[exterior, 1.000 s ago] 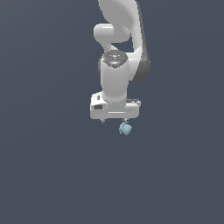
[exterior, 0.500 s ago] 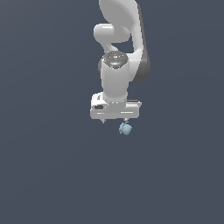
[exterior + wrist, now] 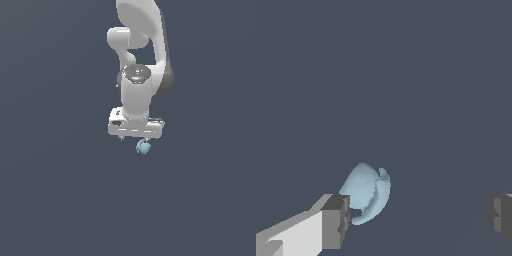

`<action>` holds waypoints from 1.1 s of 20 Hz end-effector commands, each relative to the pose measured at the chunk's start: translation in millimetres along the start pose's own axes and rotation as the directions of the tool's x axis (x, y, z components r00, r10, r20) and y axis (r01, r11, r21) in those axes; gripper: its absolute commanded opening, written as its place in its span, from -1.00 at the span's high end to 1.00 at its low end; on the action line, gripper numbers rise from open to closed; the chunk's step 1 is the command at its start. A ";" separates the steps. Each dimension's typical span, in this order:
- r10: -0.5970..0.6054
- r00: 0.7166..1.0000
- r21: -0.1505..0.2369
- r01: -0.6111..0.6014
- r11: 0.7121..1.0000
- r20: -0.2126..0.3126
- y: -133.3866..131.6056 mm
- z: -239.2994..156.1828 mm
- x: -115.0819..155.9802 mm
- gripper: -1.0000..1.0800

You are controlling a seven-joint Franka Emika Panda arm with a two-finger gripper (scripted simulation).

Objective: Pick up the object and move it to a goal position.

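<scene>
With the gripper [image 3: 416, 220] spread wide, the object [image 3: 366, 192] beside one finger is not yet grasped, so pickup and transfer remain.

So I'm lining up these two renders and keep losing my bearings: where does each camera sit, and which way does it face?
Exterior view: off the arm, looking at the white arm and its gripper, with the pale-blue object just below it.
Wrist view: on the wrist, looking past both fingertips at the object beside one of them; the gripper is open.
Shared: object, gripper, plain dark background.
</scene>
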State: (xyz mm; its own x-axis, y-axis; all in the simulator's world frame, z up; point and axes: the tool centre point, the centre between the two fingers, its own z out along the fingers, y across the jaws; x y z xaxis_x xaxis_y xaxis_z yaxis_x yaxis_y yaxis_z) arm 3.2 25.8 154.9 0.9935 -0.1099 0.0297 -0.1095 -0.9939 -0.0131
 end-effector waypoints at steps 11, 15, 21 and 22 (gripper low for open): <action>0.280 0.960 -0.008 -0.280 0.960 0.015 -25.6 34.1 -21.0 -0.92; 0.366 0.930 -0.014 -0.366 0.931 0.018 -32.9 44.4 -28.2 -0.92; 0.459 0.888 -0.021 -0.458 0.888 0.019 -40.5 55.8 -36.6 -0.92; 0.470 0.882 -0.022 -0.470 0.883 0.019 -41.4 57.2 -37.6 -0.92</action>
State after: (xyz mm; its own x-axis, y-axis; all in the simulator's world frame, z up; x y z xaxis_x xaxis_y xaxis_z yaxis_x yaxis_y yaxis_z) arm -26.4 70.1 99.4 0.8387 -0.5446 0.0014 -0.5446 -0.8387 -0.0046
